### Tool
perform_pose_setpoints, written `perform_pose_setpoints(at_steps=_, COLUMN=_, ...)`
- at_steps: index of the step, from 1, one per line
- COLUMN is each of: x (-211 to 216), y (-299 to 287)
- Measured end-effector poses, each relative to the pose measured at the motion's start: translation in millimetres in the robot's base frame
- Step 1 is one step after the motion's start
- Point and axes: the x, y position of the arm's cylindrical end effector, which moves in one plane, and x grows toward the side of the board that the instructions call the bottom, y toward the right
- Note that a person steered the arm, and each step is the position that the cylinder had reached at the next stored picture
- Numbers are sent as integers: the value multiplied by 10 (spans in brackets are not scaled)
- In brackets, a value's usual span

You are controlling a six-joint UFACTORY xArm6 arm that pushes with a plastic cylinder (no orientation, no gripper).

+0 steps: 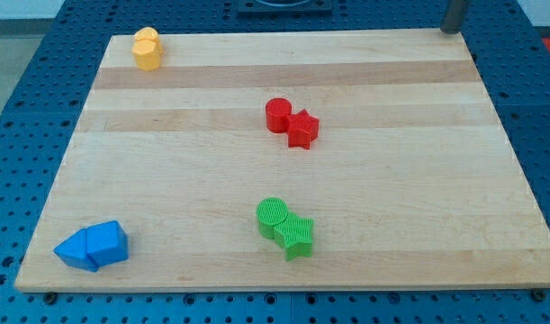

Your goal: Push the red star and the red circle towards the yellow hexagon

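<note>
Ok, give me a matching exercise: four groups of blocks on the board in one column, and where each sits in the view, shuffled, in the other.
Column one:
1. yellow blocks
2. red circle and red star
3. green circle and green star
4. blue blocks

Column two:
A. bottom left corner
B. near the middle, a little towards the top
C. top left corner
D. near the bottom edge, about midway across

Pairs: 1-C, 2-B, 3-D, 4-A.

My tip shows at the top right corner of the board in this view.
</note>
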Motion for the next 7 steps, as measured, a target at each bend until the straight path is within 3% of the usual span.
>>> perform_pose_setpoints(at_steps=2, x=43, y=0)
perform_pose_setpoints(at_steps=3, x=476, y=51)
perform_pose_setpoints(at_steps=5, x=1945, y=-5)
perform_pose_setpoints(at_steps=6, x=2522, y=-357)
perform_pose_setpoints(at_steps=7, x=2708, y=-742)
